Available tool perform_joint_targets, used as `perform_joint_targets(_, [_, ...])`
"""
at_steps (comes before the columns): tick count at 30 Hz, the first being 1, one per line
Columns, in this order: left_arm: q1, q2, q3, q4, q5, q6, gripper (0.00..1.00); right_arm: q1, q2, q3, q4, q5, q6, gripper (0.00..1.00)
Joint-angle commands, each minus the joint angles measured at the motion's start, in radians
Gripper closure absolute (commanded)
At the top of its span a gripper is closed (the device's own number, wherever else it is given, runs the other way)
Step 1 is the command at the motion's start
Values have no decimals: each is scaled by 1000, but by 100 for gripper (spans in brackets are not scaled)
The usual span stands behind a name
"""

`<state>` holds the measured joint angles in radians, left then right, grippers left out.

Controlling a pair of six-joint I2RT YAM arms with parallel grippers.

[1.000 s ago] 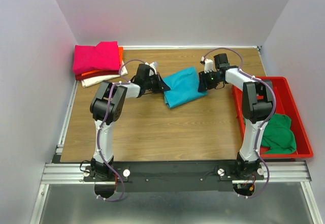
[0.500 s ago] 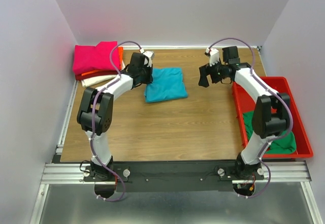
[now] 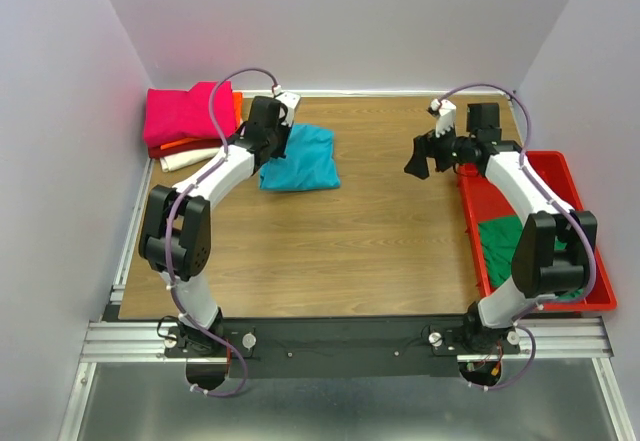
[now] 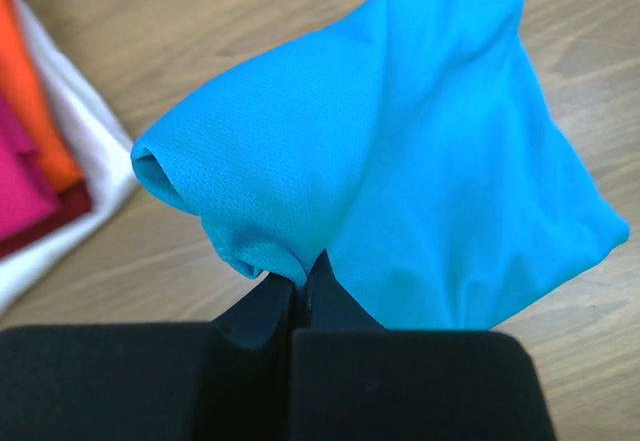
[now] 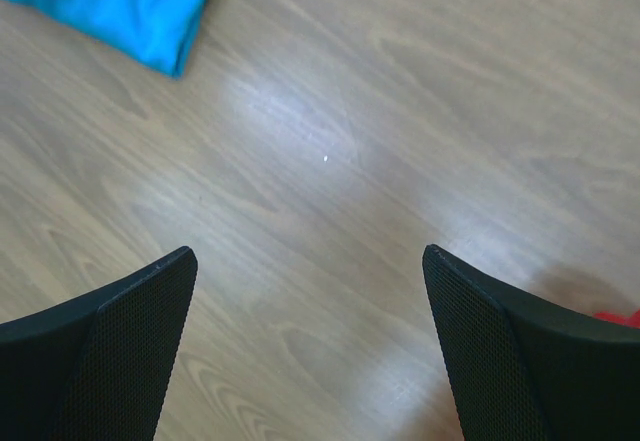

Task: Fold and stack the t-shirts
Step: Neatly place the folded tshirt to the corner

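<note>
A folded teal t-shirt (image 3: pixel 300 159) hangs low over the wooden table near the back left, seen up close as teal cloth (image 4: pixel 400 181) in the left wrist view. My left gripper (image 3: pixel 272 139) is shut on its near edge, the jaws pinching a fold at the left gripper (image 4: pixel 303 283). A stack of folded t-shirts (image 3: pixel 190 116), magenta on top over orange and cream, lies in the back left corner and shows as stack edges (image 4: pixel 40 191). A green t-shirt (image 3: pixel 520 246) lies in the red tray. My right gripper (image 3: pixel 424 158) is open and empty above bare table, its right gripper (image 5: pixel 310 261) jaws wide apart.
The red plastic tray (image 3: pixel 560 176) lies along the table's right edge beside the right arm. Grey walls close in the table on the left, back and right. A corner of the teal shirt (image 5: pixel 120 1) shows at the top left of the right wrist view.
My left gripper has dragged the teal shirt leftward toward the stack. My right gripper let go of the shirt, opened wide and pulled back to the right near the tray.
</note>
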<state>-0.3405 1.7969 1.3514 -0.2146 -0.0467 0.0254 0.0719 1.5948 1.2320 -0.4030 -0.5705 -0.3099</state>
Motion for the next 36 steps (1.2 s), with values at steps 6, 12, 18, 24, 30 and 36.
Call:
perform_joint_targets(6, [-2,-53,38,34,-226,180,100,-34,-29,-61,16,-203,-20,0])
perform_joint_targets(12, [0,-51,80,64,-332,252,100,-35,-27,-65,18,-216,-23,0])
perform_joint_targets(18, [6,-48,111,141,-415,352,100,-35,-30,-69,16,-219,-24,0])
perform_joint_targets(24, [18,-80,98,252,-424,418,100,-35,-32,-69,16,-221,-26,0])
perform_joint_targets(30, [55,-73,155,270,-421,415,100,-34,-35,-71,16,-224,-26,0])
perform_joint_targets(36, [109,-54,233,251,-386,380,100,-35,-35,-72,18,-224,-28,0])
